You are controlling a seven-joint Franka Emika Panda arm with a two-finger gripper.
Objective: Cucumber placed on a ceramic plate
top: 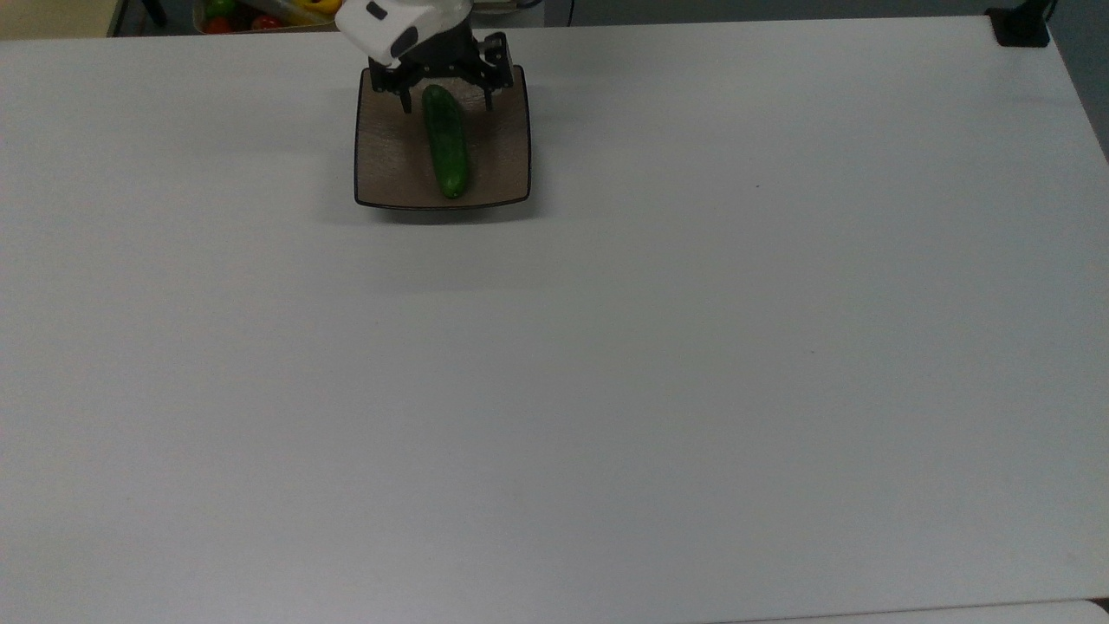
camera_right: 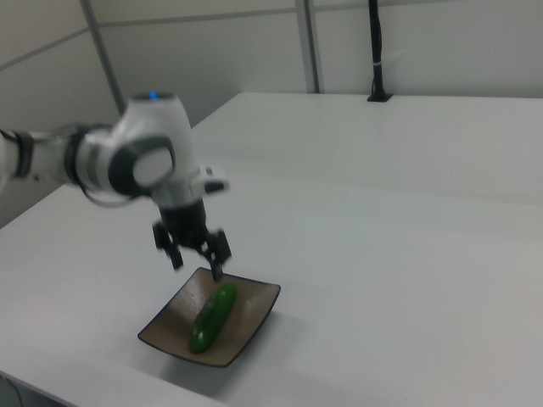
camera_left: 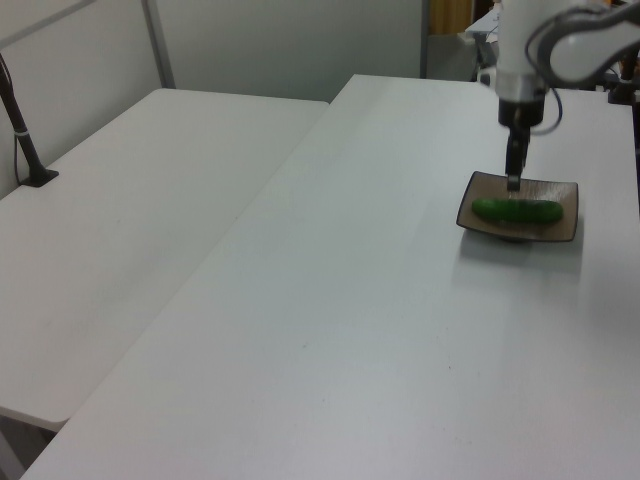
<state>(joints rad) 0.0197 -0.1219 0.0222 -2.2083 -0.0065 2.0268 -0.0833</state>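
The dark green cucumber [top: 445,141] lies flat on the square brown ceramic plate [top: 385,156], stretched from the plate's far edge toward its near edge in the top view. The left view shows the cucumber [camera_left: 517,210] lying across the plate [camera_left: 566,222], and the right view shows the cucumber [camera_right: 213,316] resting on the plate [camera_right: 250,322]. My gripper [top: 445,94] hangs open above the cucumber's far end, one finger on each side, touching nothing. It sits a little above the plate in the left view [camera_left: 512,180] and in the right view [camera_right: 197,263].
The plate stands near the far edge of a wide white table [top: 606,347]. A bin of colourful vegetables [top: 260,13] sits beyond that edge. A black post base [top: 1021,26] occupies the table's far right corner in the top view. A second white table [camera_left: 120,210] adjoins on the left view's left.
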